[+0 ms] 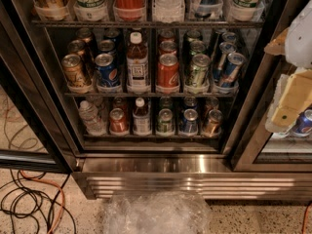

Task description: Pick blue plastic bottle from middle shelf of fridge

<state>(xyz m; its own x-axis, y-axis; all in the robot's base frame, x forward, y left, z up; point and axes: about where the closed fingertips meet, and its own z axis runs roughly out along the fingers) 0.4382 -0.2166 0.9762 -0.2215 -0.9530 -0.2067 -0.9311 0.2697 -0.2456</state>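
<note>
Camera view: this looks like the approach step, with no grasp made yet. The gripper (pixel 291 103) hangs at the right edge, beside the fridge (pixel 195 172) door frame and well apart from the blue plastic bottle (pixel 138 62). It is open. The bottle stands upright at the front of its lane on the middle shelf (pixel 151 95), between a blue Pepsi can (pixel 107 68) and a red Coca-Cola can (pixel 167 71) (close neighbours, so the next move likely calls for a leftward reach, then straight in). Brown liquid nearly fills it, and its white cap is on.
</note>
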